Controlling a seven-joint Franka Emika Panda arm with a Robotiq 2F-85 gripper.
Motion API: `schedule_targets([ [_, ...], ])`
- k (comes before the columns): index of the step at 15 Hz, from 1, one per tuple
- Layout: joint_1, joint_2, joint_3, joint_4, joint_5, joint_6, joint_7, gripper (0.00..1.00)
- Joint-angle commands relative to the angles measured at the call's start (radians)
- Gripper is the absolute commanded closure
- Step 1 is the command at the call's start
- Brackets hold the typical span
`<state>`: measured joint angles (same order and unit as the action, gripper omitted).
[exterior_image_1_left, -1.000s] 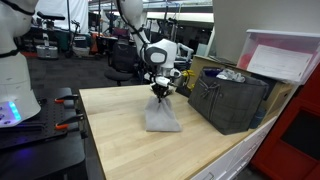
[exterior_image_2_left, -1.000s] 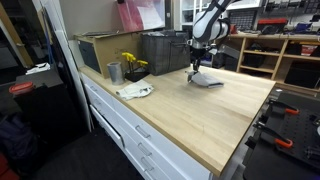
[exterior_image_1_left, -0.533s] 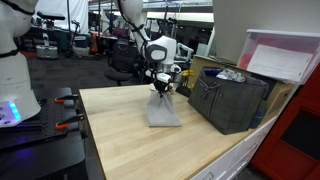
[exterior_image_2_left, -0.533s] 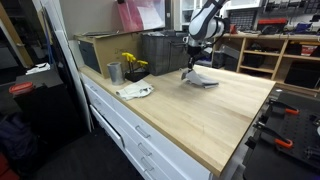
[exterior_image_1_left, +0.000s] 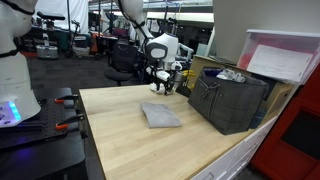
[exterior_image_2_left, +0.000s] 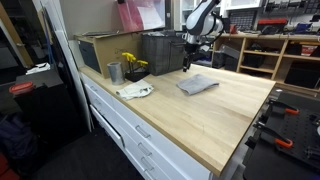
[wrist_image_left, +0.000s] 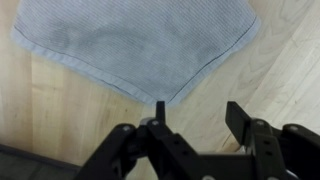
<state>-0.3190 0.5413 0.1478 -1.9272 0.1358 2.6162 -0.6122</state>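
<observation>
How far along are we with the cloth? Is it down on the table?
Done: the cloth lies flat on the table, released. In hand: nothing. The claw is open and empty, and in the wrist view it hangs just off the cloth's near corner without touching it. Left: likely going back to the cloth to grip it again.

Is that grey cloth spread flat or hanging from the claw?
Spread flat: the cloth lies on the table in both exterior views, apart from the open gripper above.

wood bench (exterior_image_1_left: 120, 140), gry cloth (exterior_image_1_left: 160, 115) flat, blk crate (exterior_image_1_left: 230, 105)
</observation>
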Motion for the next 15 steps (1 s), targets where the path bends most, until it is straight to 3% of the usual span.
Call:
schedule_targets([
  [1,-0.051,-0.008,-0.032,0.027,0.050,-0.028,0.003,0.05],
  [2,-0.047,0.003,-0.070,0.039,0.037,-0.035,0.048,0.00],
  [7,-0.070,0.082,-0.187,0.112,0.038,-0.118,0.222,0.00],
  [15,-0.146,0.273,-0.170,0.284,0.206,-0.361,0.377,0.00],
])
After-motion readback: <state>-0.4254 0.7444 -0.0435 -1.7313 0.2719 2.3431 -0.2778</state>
